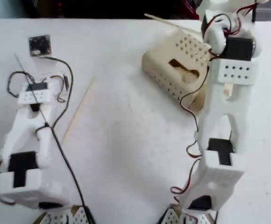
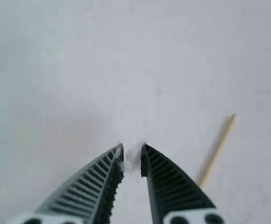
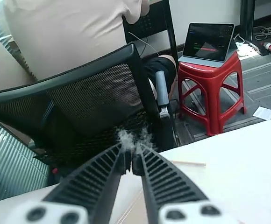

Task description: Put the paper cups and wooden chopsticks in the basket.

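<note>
White table [image 1: 126, 154]: basket [image 1: 182, 65] at 1 o'clock, a loose chopstick [image 1: 79, 109] at its 8 o'clock. Left gripper [image 2: 131, 151] fingers slightly apart, right gripper [image 3: 131, 149] fingers together, both empty. Probable step: chopstick pickup. Next: straddle it, then close.

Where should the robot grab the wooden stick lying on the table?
Grip the thin pale wooden chopstick at its middle, coming straight down from above with the left pincer straddling it. It lies flat on the white table, long and slim, so the middle likely keeps it from tipping.
</note>
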